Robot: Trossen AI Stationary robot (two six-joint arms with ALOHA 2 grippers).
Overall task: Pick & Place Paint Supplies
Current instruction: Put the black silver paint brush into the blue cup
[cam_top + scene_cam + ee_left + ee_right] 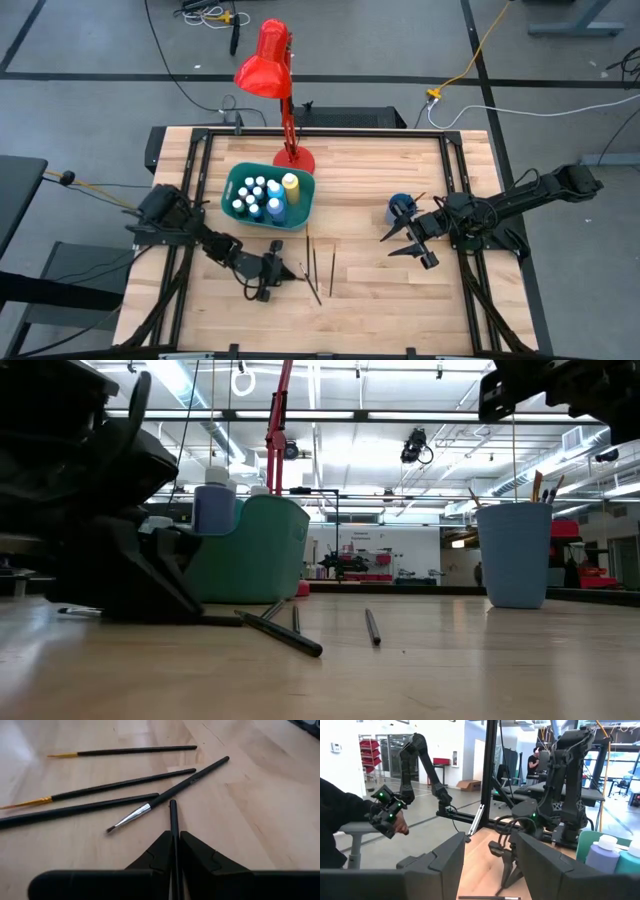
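1. A light wooden slatted table (370,290) fills the overhead view, with a dark robot arm reaching in from each side.
2. The left claw (277,268) sits low at the table's front left. Its dark fingers (197,860) are pressed together on a thin black brush handle (173,827), pinching it by one end.
3. Just beyond the left claw, four more thin dark-handled paint brushes (125,784) lie flat on the wood. Two have golden tips and one has a silver ferrule (135,814); that one lies crossed against the others.
4. From overhead, these loose brushes (318,266) lie near the table's middle, in front of a teal plastic bin (268,196).
5. The teal bin holds a cluster of small white-capped paint bottles (257,196) and one taller yellow bottle (291,184), all standing upright.
6. A red desk lamp (270,60) stands on its round base just behind the bin.
7. The right claw (408,240) hangs above the table on the right side, its fingers spread wide and holding nothing.
8. A small blue cup (400,208) stands just beside the right claw, with brush handles (540,485) sticking up out of it.
9. Beyond the table, a person's hand (400,826) grips a control handle.
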